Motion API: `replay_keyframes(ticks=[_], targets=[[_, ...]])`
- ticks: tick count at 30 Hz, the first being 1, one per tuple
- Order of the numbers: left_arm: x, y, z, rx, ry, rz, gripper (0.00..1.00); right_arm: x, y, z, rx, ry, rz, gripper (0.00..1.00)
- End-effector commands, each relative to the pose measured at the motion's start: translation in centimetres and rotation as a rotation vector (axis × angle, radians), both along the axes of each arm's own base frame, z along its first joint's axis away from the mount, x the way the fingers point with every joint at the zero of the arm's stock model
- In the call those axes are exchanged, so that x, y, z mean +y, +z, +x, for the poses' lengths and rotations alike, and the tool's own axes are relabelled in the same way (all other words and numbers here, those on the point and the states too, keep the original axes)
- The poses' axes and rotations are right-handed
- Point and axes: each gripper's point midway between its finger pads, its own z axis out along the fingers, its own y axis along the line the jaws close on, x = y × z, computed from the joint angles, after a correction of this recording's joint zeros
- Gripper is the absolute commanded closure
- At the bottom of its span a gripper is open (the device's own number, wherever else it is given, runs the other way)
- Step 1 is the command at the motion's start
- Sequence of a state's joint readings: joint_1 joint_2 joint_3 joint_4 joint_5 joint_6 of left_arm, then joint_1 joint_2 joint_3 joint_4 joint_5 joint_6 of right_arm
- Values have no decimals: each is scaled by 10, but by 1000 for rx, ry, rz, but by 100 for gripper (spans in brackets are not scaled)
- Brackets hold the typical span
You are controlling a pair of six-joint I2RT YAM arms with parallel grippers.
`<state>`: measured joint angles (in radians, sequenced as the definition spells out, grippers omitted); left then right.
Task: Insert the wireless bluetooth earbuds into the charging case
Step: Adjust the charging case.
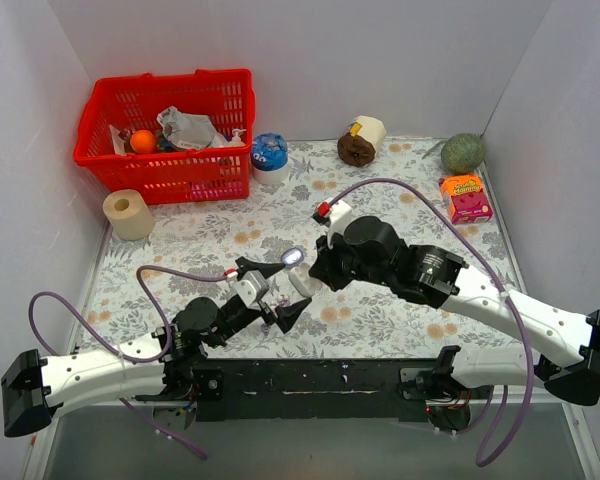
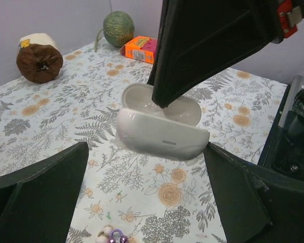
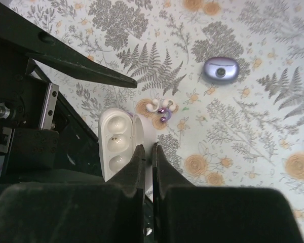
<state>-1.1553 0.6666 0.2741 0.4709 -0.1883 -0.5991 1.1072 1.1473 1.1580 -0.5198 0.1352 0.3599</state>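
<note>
1. Arms meet near the middle of the flowered table [image 1: 180, 230], seen from above; the left gripper [image 1: 276, 292] stands spread wide around the spot where the right gripper [image 1: 306, 276] reaches down; the charging case [image 1: 300, 287] shows only as a small white bit between them; a silver-blue disc [image 1: 293, 257] lies just beyond.
2. Left wrist camera: the case hangs open, its lid tipped back, with the right gripper's dark tip coming down onto its rear wall; the left fingers [image 2: 40, 192] flank the case at full spread, apart from it, gripping nothing; the earbuds [image 2: 111, 235] lie together on the cloth at the bottom edge, out of the case.
3. Right wrist camera: the right fingers [image 3: 137, 167] are pinched almost together on a thin white edge of the case, its wells bare; the earbuds lie just beyond it, the disc further off.
4. Judgement: the case is presented open by the right arm and neither earbud is in; next the free left gripper must come down on one tiny earbud, narrow its spread, and seat it in a well while the right holds steady.
</note>
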Motion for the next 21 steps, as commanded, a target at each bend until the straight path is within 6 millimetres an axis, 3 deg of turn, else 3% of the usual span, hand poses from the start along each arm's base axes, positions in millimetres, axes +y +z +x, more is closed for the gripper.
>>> replay_keyframes(ticks=[1, 4, 5, 8, 9, 10, 11, 12, 15, 20, 21], targets=[[11, 17, 20, 56, 136, -35, 2, -20, 40, 2, -150, 54, -25, 99], [11, 23, 14, 90, 108, -62, 2, -28, 47, 3, -231, 100, -54, 99], [5, 28, 1, 106, 30, -92, 2, -30, 49, 4, -259, 110, -62, 99], [4, 61, -15, 181, -80, -222, 2, -36, 54, 6, -387, 160, -97, 99], [-8, 61, -35, 225, -213, -204, 2, -40, 60, 6, -415, 163, -89, 99], [-15, 49, -37, 276, -246, -148, 2, -42, 64, 6, -442, 174, -96, 99], [-16, 49, -38, 297, -277, -131, 2, -43, 67, 5, -456, 186, -95, 99], [-22, 53, -56, 314, -399, -98, 2, -44, 71, 3, -468, 201, -87, 99], [-29, 56, -67, 357, -530, -64, 2, -42, 80, 1, -496, 244, -95, 99], [-41, 51, -57, 366, -555, -12, 2, -35, 92, -6, -532, 311, -72, 99], [-43, 51, -57, 363, -562, -8, 6, -33, 91, -6, -527, 317, -76, 99]])
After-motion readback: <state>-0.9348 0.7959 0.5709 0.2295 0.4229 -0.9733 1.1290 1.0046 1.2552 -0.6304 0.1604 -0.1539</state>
